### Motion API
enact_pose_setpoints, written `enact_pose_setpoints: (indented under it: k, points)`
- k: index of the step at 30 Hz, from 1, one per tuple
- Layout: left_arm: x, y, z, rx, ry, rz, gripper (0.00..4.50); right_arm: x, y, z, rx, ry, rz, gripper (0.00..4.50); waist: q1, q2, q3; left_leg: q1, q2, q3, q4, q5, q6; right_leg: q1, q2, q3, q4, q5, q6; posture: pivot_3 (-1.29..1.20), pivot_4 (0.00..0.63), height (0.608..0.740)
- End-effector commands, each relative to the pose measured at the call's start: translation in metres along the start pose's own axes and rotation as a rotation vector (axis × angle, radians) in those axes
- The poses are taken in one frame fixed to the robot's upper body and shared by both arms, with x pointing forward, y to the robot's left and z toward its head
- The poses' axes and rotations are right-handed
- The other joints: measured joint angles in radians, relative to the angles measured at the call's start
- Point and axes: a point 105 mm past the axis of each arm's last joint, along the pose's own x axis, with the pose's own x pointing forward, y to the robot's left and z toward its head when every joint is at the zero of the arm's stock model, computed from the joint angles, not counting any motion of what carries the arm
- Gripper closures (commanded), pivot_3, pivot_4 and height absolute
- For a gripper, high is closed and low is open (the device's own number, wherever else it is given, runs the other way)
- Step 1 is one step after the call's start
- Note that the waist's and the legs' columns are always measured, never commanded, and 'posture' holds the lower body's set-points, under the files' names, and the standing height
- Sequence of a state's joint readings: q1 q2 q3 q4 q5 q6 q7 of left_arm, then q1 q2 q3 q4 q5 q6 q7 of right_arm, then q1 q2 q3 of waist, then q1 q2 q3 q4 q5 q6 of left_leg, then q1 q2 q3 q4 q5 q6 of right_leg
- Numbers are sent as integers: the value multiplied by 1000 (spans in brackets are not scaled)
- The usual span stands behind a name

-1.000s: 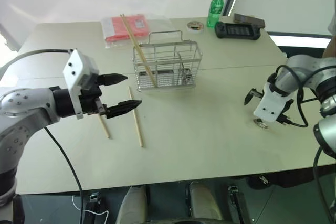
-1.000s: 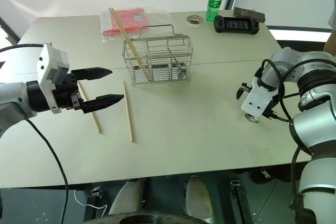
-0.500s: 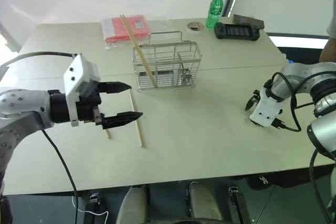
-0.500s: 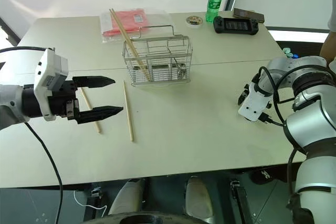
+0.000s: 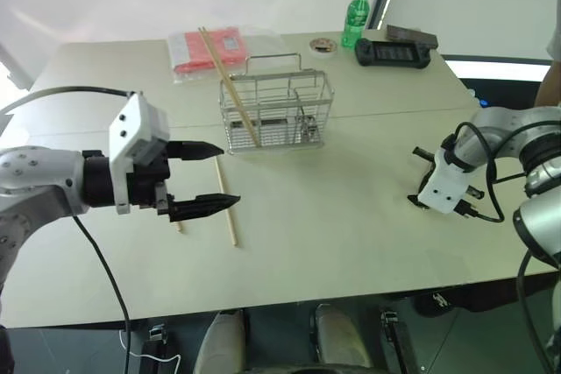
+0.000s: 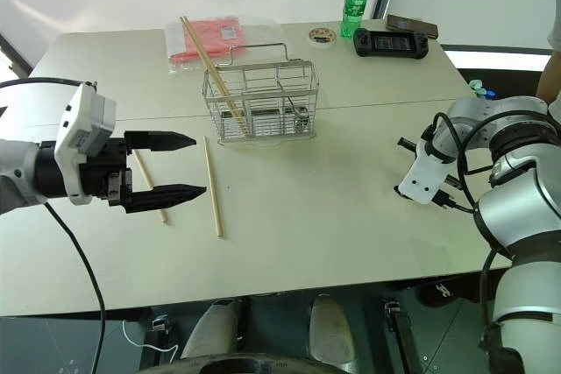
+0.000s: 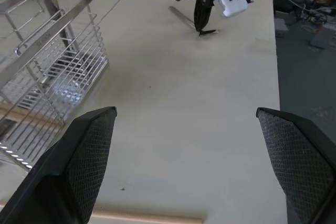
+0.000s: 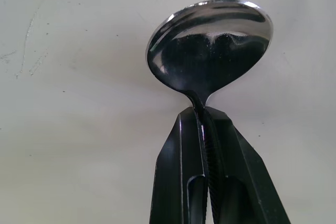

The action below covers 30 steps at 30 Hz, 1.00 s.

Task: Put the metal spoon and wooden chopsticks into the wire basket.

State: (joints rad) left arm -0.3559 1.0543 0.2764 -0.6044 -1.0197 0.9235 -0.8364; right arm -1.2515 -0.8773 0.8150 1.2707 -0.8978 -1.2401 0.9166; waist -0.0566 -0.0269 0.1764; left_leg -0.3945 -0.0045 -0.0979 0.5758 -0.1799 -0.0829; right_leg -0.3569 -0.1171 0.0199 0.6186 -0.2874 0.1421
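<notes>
The metal spoon [image 8: 210, 45] lies at the table's right side, its bowl sticking out past the fingertips. My right gripper [image 5: 419, 201] points down and is shut on the spoon's neck. The wire basket [image 5: 279, 111] stands at mid-table with two wooden chopsticks [image 5: 230, 85] leaning inside its left end. Two more chopsticks lie flat in front of the basket: one [image 5: 226, 203] in plain view, the other [image 5: 179, 225] partly hidden behind my left gripper [image 5: 206, 179]. That gripper hovers open and empty over them, pointing right.
A flat red packet [image 5: 210, 48] lies behind the basket. Along the far right edge stand a green bottle [image 5: 354, 17], a roll of tape [image 5: 323, 43] and a black controller [image 5: 394, 52]. Bare tabletop [image 5: 333, 208] lies between my two grippers.
My right gripper's fingers have closed on the spoon where it lay. The left gripper stays open, almost in place.
</notes>
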Motion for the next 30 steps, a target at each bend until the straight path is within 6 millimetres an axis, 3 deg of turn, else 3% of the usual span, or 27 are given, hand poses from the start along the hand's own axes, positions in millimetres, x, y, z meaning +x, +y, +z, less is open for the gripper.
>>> enact_pose_setpoints:
  k: [1, 13, 18, 21, 23, 27, 30]
  points:
    - [1, 2, 6, 34, -25, 9, 0, -4, 4, -2, 14, 5, -16, 4447, 0, 0, 0, 0, 0, 0, 0, 0, 0, 0, 0, 0, 0, 0, 0, 0, 150, 721]
    - [3, 8, 7, 46, -38, 17, 0, -11, -7, -3, 30, -3, -116, 4447, -4, 0, 0, 1, 0, 0, 0, 0, 0, 0, 0, 0, 0, 0, 0, 0, 150, 721]
    - [0, 13, 8, 52, -48, 40, 0, -33, -45, 9, 135, -157, -346, 4447, -12, 1, 0, 1, 0, 0, 0, 0, 0, 0, 0, 0, 0, 1, 1, 0, 150, 721]
    - [-3, 18, 8, 58, -54, 64, 0, -73, -88, 25, 342, -445, -552, 4447, -14, 0, 0, 3, 1, 0, 0, 0, 1, 3, 0, 0, 0, 1, 2, 0, 150, 721]
    - [-4, 21, 9, 64, -58, 80, 0, -104, -103, 42, 425, -654, -635, 4447, -9, 3, 2, 3, 1, 0, 0, 0, 1, 2, 0, 0, 3, 1, 2, 0, 150, 721]
    - [-9, 31, 11, 81, -67, 120, 0, -160, -119, 73, 631, -1034, -723, 4447, 18, 3, 2, 2, 1, -1, 0, -1, 1, -1, 1, 0, 6, 0, 3, 0, 150, 721]
    - [-13, 38, 14, 94, -72, 150, 0, -184, -121, 83, 746, -1189, -744, 4447, 33, 2, 2, 1, 1, -2, 0, -1, 1, -1, 1, -1, 6, -2, 0, 0, 150, 721]
